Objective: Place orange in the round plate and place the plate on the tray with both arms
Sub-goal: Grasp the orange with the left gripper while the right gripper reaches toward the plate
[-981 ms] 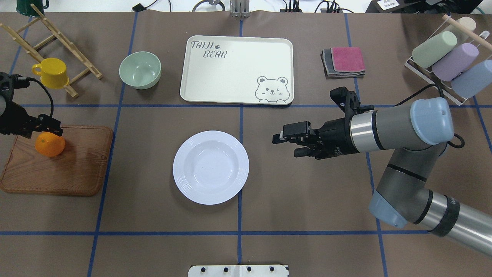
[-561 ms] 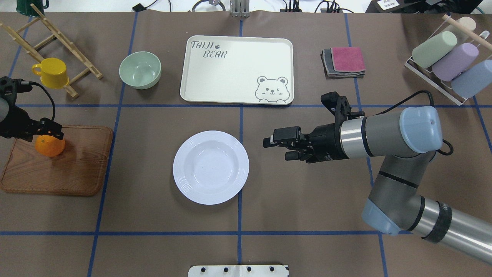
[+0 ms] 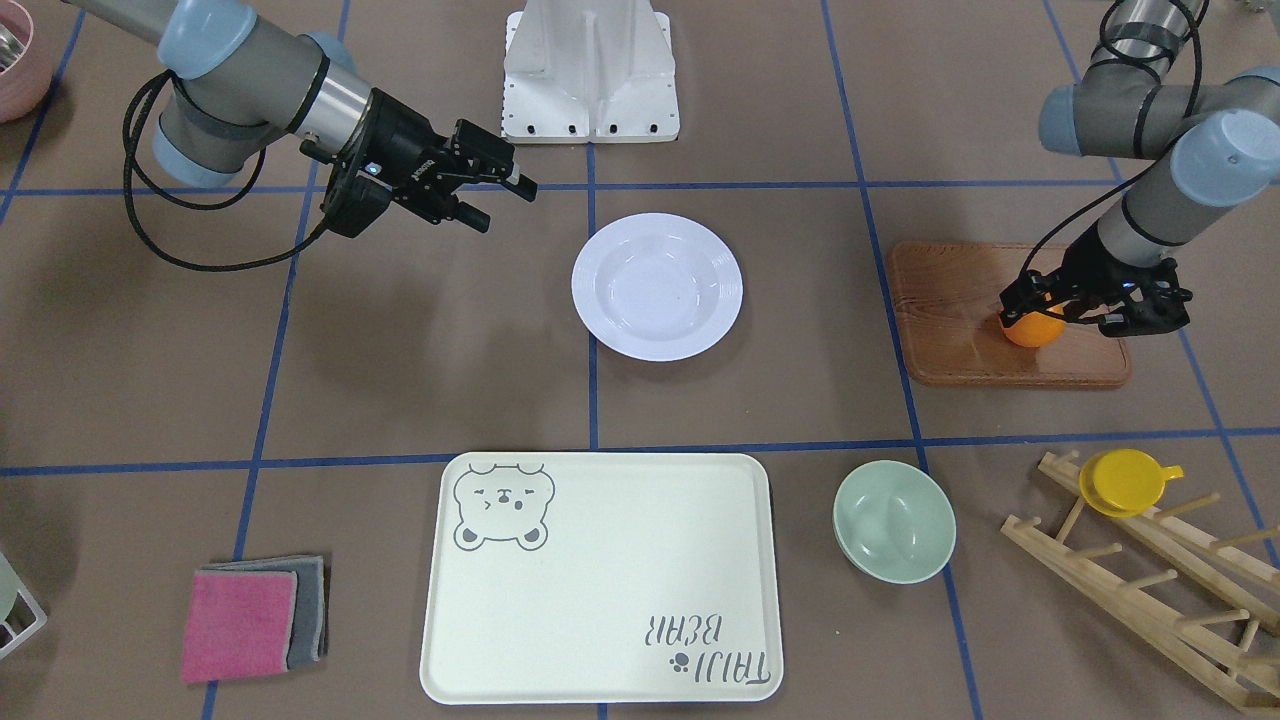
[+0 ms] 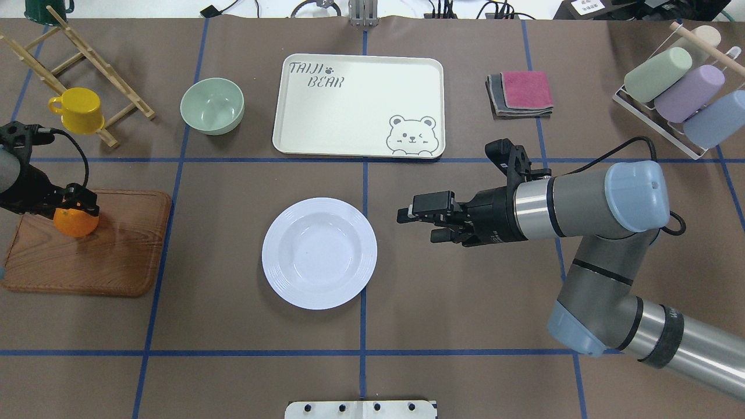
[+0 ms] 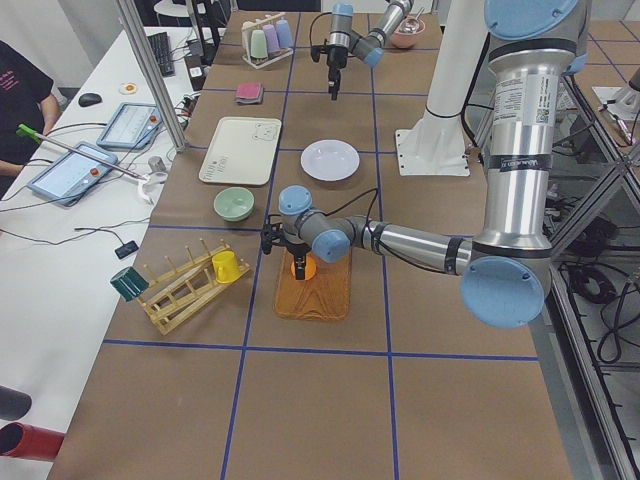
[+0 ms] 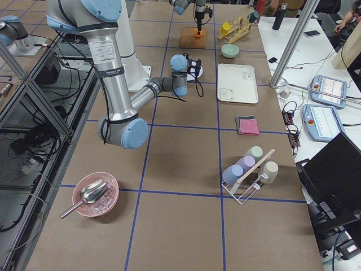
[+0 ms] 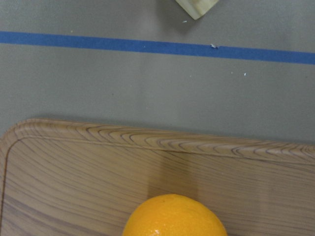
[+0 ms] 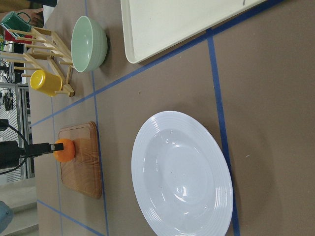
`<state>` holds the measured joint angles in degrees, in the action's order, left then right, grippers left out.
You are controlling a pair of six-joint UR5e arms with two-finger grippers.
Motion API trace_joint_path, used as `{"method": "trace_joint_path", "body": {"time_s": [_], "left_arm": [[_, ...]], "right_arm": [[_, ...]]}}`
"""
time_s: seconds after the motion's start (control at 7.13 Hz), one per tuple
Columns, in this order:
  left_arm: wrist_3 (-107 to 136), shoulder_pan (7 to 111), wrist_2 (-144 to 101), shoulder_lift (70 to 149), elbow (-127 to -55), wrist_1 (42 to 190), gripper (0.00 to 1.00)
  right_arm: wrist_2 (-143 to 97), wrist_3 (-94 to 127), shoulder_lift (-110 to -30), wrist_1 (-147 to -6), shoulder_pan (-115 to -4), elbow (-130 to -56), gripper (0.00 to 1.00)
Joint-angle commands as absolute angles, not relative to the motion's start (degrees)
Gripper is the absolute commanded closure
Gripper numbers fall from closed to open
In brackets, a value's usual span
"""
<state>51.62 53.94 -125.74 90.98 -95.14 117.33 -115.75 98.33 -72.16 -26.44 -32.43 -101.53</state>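
Note:
The orange (image 4: pixel 75 223) sits on the far end of a brown wooden board (image 4: pixel 99 256) at the table's left. My left gripper (image 4: pixel 80 205) hangs right over it, open, fingertips at the fruit's top; the left wrist view holds the orange (image 7: pixel 174 216) and board, no fingers. The white round plate (image 4: pixel 319 253) lies empty mid-table. My right gripper (image 4: pixel 416 222) hovers open just right of the plate, nothing between its fingers, on the left in the front view. The cream bear-print tray (image 4: pixel 358 105) lies empty beyond the plate.
A pale green bowl (image 4: pixel 212 106) stands left of the tray. A yellow cup (image 4: pixel 78 109) hangs on a wooden rack (image 4: pixel 87 58). Folded cloths (image 4: pixel 521 93) and a rack of pastel cups (image 4: pixel 675 87) lie at the right. A person (image 5: pixel 20 90) sits beside the table.
My right gripper moved left toward the plate, then held still. My left gripper shifted slightly and dropped closer onto the orange, which stayed on the board.

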Motion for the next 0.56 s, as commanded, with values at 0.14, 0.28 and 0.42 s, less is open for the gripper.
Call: {"method": "trace_joint_path", "body": {"time_s": [0.14, 0.28, 0.42], "left_arm": [[53.7, 52.7, -125.7, 92.5, -95.0, 117.2, 0.2], [53.9, 52.8, -126.3, 92.9, -96.7, 116.6, 0.2], [55.5, 52.8, -126.4, 94.2, -97.3, 116.4, 0.2]], "right_arm": [[-115.5, 98.1, -72.0, -26.4, -32.3, -101.3, 0.0], [-114.1, 97.9, -72.0, -26.4, -32.3, -101.1, 0.0], [-111.1, 97.9, -70.7, -26.4, -31.6, -100.4, 0.0]]}}
